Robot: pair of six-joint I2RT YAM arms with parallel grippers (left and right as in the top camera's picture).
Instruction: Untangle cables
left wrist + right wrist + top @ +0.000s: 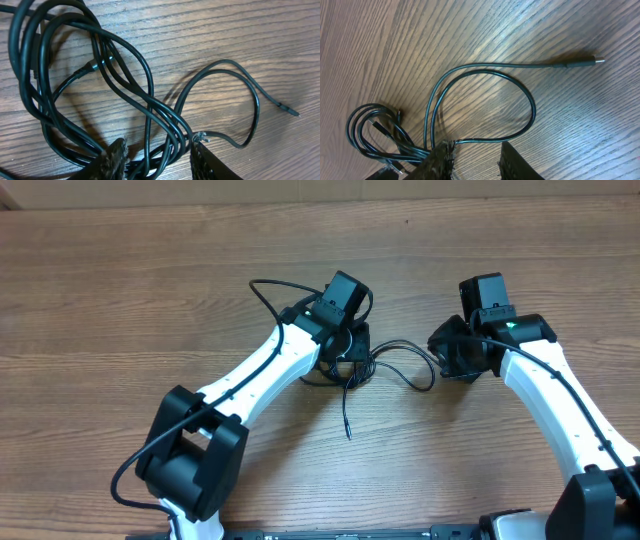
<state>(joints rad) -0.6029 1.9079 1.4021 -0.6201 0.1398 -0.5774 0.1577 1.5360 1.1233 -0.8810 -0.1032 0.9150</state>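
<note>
Left gripper (159, 144) straddles thin black tangled cables (167, 120), grip unclear; right gripper (477, 147) spread, one cable on the table below its fingertips.

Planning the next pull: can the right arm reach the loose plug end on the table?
Probably yes: the plug end lies alone on the table ahead of the right pincer, nothing over it. A cable loop lies between them and might get dragged.
</note>
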